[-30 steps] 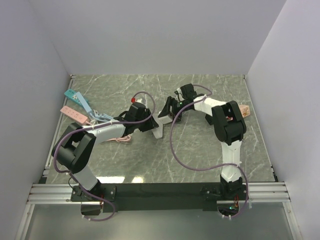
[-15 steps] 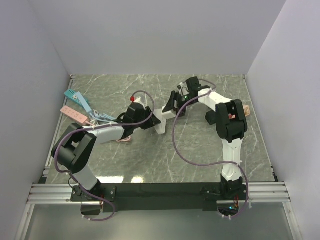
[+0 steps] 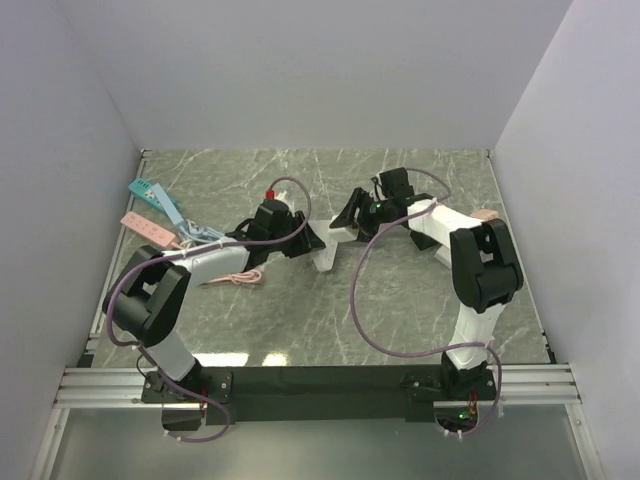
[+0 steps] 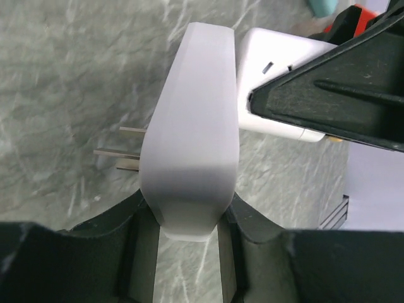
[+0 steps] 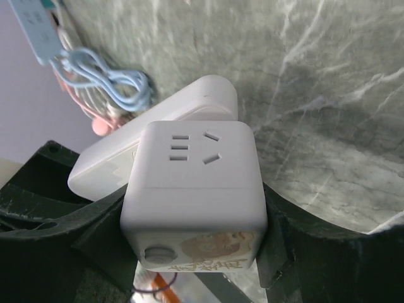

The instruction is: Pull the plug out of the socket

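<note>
Grey-green marbled worktop [image 3: 400, 300], white walls on three sides.

Item 1: plug [image 4: 189, 145]. White, flat, rounded body of hard plastic, held above the middle of the worktop. Its metal prongs [image 4: 123, 151] stand bare and point away from the cube socket [image 5: 189, 164]. Clamped across its narrow end by the left hand [image 4: 189, 214], jaws narrow.

Item 2: cube socket. White, outlet slots on the upper face, a printed label and a round button on the near face. Gripped on two opposite sides by the right hand [image 5: 192, 240], jaws at a middling width. It sits right by the plug's back; contact, or whether the two are joined, cannot be told.

Handling, judged: both pieces are light, rigid and smooth, so slippery under the pads. Take the plug by its flat body, never by the prongs, and take the cube by parallel faces.

Also present: blue power strip [image 3: 150, 195], pink power strip [image 3: 145, 228], coiled cables [image 5: 120, 85], all at the left edge.
</note>
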You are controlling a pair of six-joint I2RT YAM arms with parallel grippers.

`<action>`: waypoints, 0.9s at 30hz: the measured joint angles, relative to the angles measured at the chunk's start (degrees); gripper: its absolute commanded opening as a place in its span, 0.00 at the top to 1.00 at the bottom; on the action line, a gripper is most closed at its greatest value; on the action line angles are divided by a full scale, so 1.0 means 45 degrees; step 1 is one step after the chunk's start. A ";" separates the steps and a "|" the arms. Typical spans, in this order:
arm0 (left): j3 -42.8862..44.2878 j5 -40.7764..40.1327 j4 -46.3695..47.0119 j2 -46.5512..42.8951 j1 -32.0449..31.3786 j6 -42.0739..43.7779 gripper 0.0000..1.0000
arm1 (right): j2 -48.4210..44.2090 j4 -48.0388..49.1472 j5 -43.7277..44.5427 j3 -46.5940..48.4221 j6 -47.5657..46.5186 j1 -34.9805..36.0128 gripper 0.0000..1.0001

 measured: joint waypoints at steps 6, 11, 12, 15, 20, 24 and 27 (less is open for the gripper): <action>0.1171 -0.0068 -0.0748 -0.0015 0.0078 0.0083 0.99 | -0.0175 -0.0918 0.0155 0.1200 -0.0369 -0.0262 1.00; 0.1613 -0.0403 -0.0432 -0.0087 0.0262 -0.0058 1.00 | 0.1253 -0.3580 -0.0962 0.4585 -0.2161 -0.0719 1.00; 0.1608 -0.0403 -0.0364 -0.0112 0.0277 -0.0092 1.00 | 0.1418 -0.3876 -0.1258 0.4920 -0.2399 -0.0811 1.00; 0.1569 -0.0340 -0.0151 -0.0194 0.0233 -0.0155 1.00 | 0.1661 -0.4653 -0.1914 0.5464 -0.2812 -0.1073 1.00; 0.1515 -0.0384 -0.0005 -0.0350 0.0209 -0.0151 1.00 | 0.1943 -0.5348 -0.2322 0.6096 -0.3220 -0.1166 1.00; 0.1452 -0.0248 -0.0597 -0.0364 0.0267 -0.0121 1.00 | 0.1039 -0.3837 -0.1302 0.4192 -0.2195 -0.0753 1.00; 0.1452 0.0141 -0.1520 -0.0321 0.0272 -0.0049 1.00 | -0.0321 -0.2161 0.0457 0.1889 -0.0801 -0.0034 1.00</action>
